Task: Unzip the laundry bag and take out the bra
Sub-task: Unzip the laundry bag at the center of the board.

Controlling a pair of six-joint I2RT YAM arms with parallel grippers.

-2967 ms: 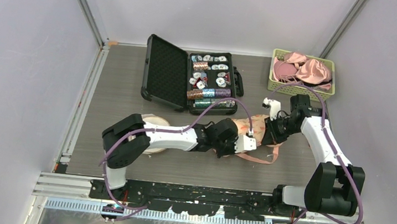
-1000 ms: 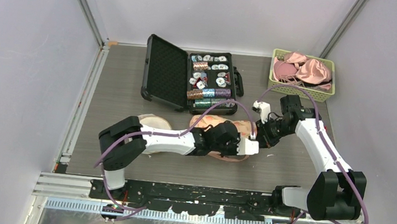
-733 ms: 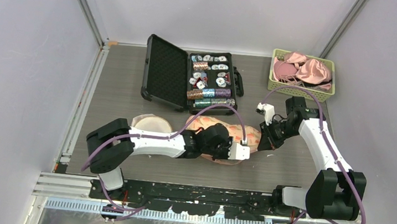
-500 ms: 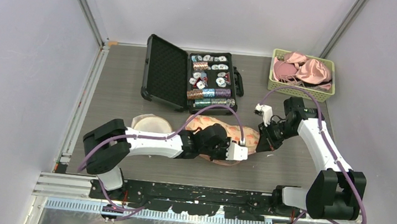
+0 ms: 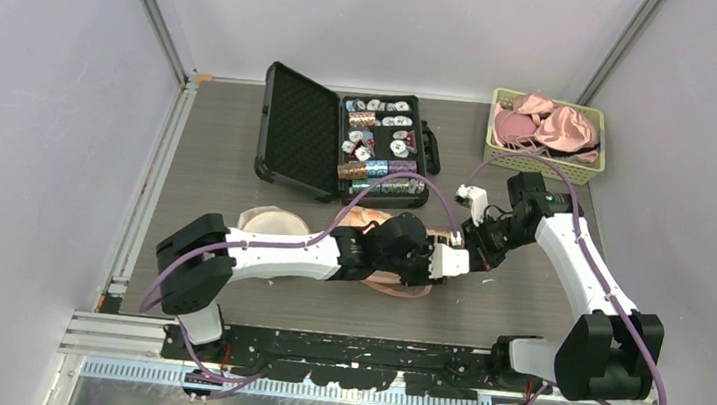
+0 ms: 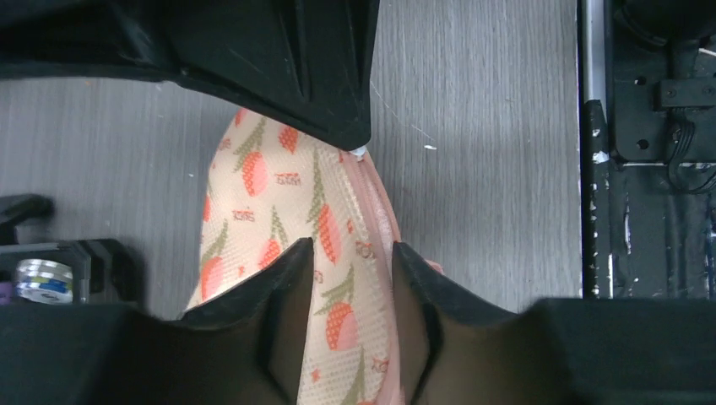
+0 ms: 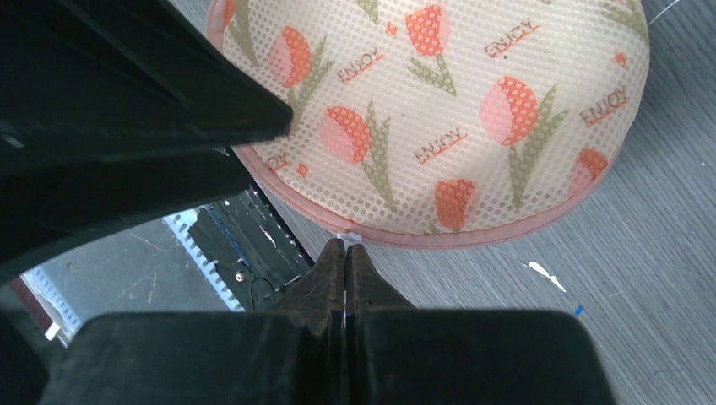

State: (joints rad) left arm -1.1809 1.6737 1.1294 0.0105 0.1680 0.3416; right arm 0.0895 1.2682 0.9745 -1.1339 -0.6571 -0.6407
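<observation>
We see the laundry bag [image 7: 456, 101], a domed mesh pouch printed with orange tulips, lying on the grey table [image 5: 219, 148] near its middle, just in front of the open black case [image 5: 299, 128]. From above, most of it is hidden under the left arm [image 5: 279, 250], which reaches across from the left.

The left gripper [image 6: 352, 246] is released. Its two fingers [image 6: 287, 283] stand apart on either side of the bag's mesh and clamp nothing that we can see. The bag's pink trim [image 7: 507, 228] runs just past the right-hand finger.

The right gripper [image 7: 346, 245] comes in from the right, and its tips nearly meet the left gripper's. It is clenched, with the fingers pressed flat together, and it pinches the small pale zipper pull [image 7: 348, 239] at the near edge of the trim. In both wrist views the bag looks shut along the trim. We cannot make out the bra through the mesh.

Inside the case are rows of poker chips [image 5: 370, 169]. A green basket [image 5: 493, 154] in the far right corner holds pink garments [image 5: 564, 127]. A pale rounded object [image 5: 272, 222] sits on the table to the left of the bag, partly under the left arm, and we cannot tell what it is.
</observation>
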